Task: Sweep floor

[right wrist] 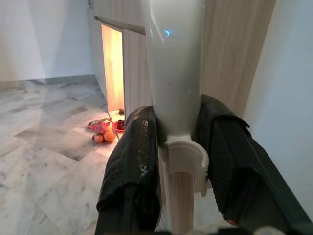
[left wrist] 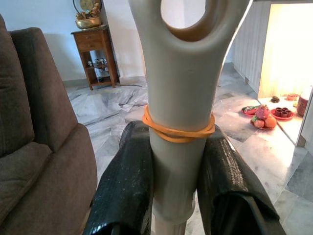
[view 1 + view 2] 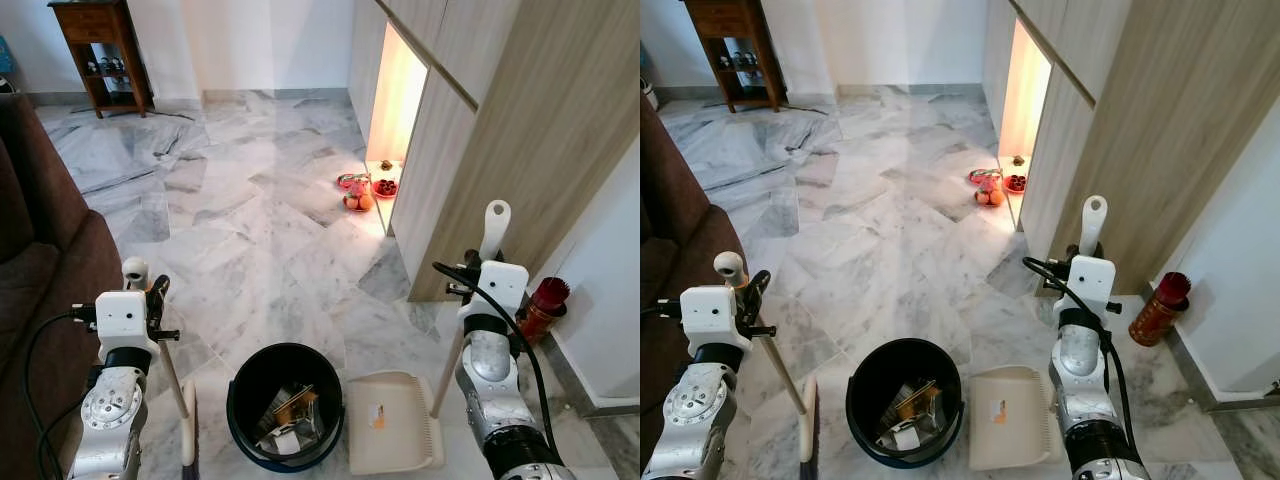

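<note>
Right now, step: I judge I am between strokes, with both tools upright beside the bucket (image 3: 285,405), which I use as my landmark.
Left gripper (image 2: 176,161): its two black fingers (image 2: 124,181) are clamped on the broom handle (image 3: 172,375), just below an orange rubber band (image 2: 178,129) wound around the grip.
Right gripper (image 1: 178,161): clamped on the dustpan handle (image 3: 493,228), fingers pressing either side of the cream grip where it meets the wooden pole.
Broom: it stands to the left of the bucket, handle leaning, head near the floor close to the bucket's left side; the bristles are mostly cut off by the picture edge.
Dustpan (image 3: 390,420): cream, lying flat on the marble floor (image 3: 250,250) just right of the bucket, with a small orange scrap (image 3: 376,415) in its tray.
Bucket: dark, round, holding crumpled paper and wrappers.
How to do it well: I would keep the pan's lip pressed flat to the floor, draw the broom toward it in short low strokes, and steer both clear of the bucket's rim so nothing tips.
Watch: the offering plates with fruit (image 3: 358,195) sit well beyond the bucket by the lit cabinet niche, and a red canister (image 3: 540,305) stands to the right, near the wall; the brown sofa (image 3: 40,250) lies off to the left.
</note>
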